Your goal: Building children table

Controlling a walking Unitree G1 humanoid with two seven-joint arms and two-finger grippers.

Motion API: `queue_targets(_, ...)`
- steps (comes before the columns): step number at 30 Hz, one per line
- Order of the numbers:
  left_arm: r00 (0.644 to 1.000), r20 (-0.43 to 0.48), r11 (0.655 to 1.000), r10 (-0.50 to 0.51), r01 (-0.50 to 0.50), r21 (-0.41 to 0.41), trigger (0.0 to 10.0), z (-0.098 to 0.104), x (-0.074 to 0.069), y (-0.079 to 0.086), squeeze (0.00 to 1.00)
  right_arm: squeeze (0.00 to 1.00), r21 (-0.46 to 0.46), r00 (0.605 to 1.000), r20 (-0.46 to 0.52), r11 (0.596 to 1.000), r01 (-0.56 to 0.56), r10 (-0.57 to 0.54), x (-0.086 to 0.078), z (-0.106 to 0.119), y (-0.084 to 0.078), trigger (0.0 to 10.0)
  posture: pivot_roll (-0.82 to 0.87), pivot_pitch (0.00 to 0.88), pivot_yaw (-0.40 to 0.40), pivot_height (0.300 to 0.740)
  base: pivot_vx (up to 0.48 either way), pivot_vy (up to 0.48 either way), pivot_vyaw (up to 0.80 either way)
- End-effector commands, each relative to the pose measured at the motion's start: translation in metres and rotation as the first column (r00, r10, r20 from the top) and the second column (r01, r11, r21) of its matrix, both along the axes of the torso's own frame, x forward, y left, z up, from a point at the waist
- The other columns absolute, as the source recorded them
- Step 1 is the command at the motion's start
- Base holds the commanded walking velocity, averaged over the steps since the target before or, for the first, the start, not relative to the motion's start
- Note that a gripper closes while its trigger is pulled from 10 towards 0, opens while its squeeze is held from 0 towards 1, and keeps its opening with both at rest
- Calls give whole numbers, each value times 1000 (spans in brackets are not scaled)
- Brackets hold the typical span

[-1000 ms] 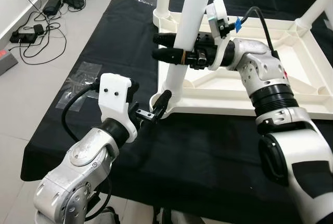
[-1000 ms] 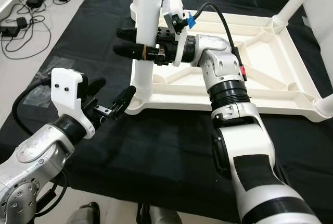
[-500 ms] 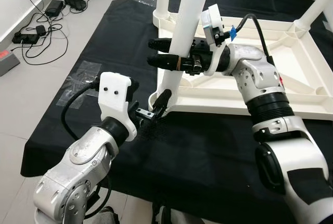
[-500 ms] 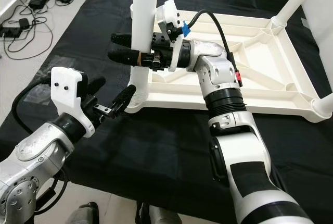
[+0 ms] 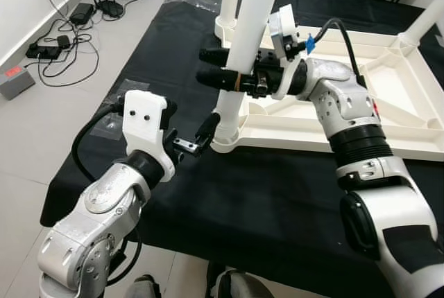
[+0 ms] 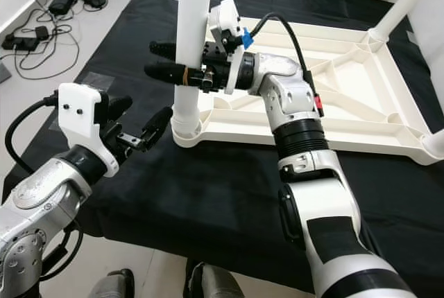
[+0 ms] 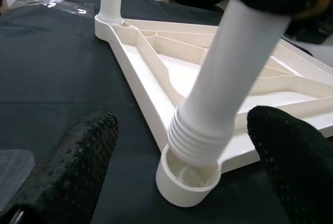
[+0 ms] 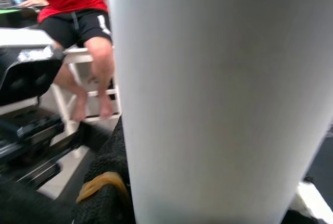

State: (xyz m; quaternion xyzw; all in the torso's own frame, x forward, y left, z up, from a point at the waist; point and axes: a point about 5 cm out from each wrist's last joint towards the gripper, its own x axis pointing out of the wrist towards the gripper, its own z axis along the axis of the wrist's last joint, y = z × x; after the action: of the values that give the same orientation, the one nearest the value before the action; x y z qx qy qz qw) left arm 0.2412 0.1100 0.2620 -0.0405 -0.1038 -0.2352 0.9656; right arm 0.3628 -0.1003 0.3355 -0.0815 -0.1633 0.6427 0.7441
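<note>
White smooth plastic forms the round table leg [image 5: 251, 17], which is clamped between the black fingers of the right gripper [image 5: 216, 66], reached out level. Its ribbed lower end [image 7: 195, 140] rests at the mouth of the corner socket [image 7: 182, 182] of the upturned ribbed tabletop [image 5: 388, 114]. Just before the socket, the left gripper [image 7: 182, 166] is held with its dimpled fingers [image 7: 78, 161] spread wide, nothing grasped.

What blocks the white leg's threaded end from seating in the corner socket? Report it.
Nothing visible does. The right end effector grips the white leg tilted, and its threaded end already rests at the mouth of the corner socket. The left end effector is open beside the socket, not touching it.
</note>
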Motion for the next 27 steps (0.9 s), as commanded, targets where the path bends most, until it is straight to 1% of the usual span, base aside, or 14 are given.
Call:
queue_targets(1,1000,-2,1000,-13,13,-3,10000,-1,-1,-3,0,0,3,999,48,1000,-3,3,-3,9,0,10000,49,261,-131,740,0,0,0)
queue_targets(5,1000,-2,1000,-16,16,-5,10000,-1,-2,-3,0,0,2,998,56,1000,-15,15,-4,10,2,10000,48,261,-133,740,0,0,0)
queue_targets(8,1000,-13,1000,-22,21,-19,10000,-2,-2,-2,0,0,-15,997,54,998,-60,61,-9,8,8,10000,49,267,-136,740,0,0,0)
queue_targets(11,1000,-16,1000,-19,19,-22,10000,-2,-2,-1,0,0,-22,996,52,997,-75,76,-10,7,9,10000,49,267,-137,740,0,472,0)
queue_targets(13,1000,-16,1000,-15,15,-15,10000,-2,-2,0,0,0,-26,996,53,997,-74,75,-10,6,8,10000,48,267,-138,740,0,458,0)
queue_targets(14,1000,-14,1000,-13,13,-24,10000,-1,-2,0,0,0,-26,996,52,997,-73,74,-10,6,8,10000,48,267,-138,740,0,375,0)
queue_targets(23,1000,-3,1000,-15,15,-13,10000,-1,-2,-2,0,0,-29,996,57,997,-67,68,-10,6,6,10000,47,266,-137,740,0,0,0)
queue_targets(24,1000,-4,1000,-18,18,-11,10000,-1,-2,-3,0,0,-42,997,58,998,-46,48,-8,5,5,10000,47,266,-137,740,0,0,0)
queue_targets(27,1000,-4,1000,-19,19,-10,10000,-1,-2,-3,0,0,-47,998,58,998,-36,39,-7,4,4,10000,47,266,-137,740,0,0,0)
